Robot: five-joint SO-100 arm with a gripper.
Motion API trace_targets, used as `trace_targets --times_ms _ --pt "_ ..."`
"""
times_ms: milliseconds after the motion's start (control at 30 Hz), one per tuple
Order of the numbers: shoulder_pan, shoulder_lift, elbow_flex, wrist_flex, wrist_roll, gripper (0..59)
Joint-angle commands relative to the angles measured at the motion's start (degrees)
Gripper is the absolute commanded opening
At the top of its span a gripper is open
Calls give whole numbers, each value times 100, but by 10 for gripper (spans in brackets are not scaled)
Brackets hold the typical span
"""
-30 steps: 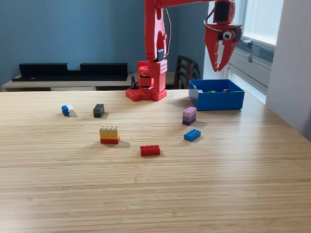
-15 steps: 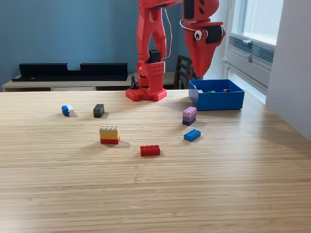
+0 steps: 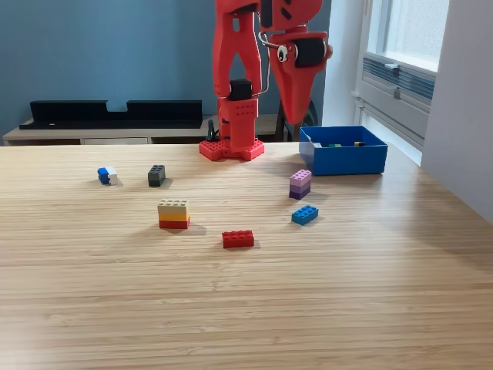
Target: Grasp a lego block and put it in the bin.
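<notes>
Presently, the pincer (image 3: 295,116) is being held closed and empty, high above the table (image 3: 246,308); it should be opened wide before being lowered squarely over a block (image 3: 300,184).

Red arm upright, tool (image 3: 297,116) hanging point-down, jaws closed together.

Low front cam, facing arm (image 3: 246,69)

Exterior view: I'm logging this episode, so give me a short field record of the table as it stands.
gripper: raised above the table, pointing down, shut, holding nothing visible
bin: blue, at the exterior view's right, some blocks inside
nearest block to bin: purple stack
other loose blocks: blue brick, red brick, tan-yellow-red stack, dark brick, blue-white piece
</notes>
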Motion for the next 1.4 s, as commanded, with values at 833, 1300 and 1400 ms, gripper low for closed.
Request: trace_targets --times_ms 833,1300,1400 --pt "2689 492 606 -1046 633 1" --pt "3744 492 756 -1063 589 1" --pt "3937 492 817 -1107 545 1"
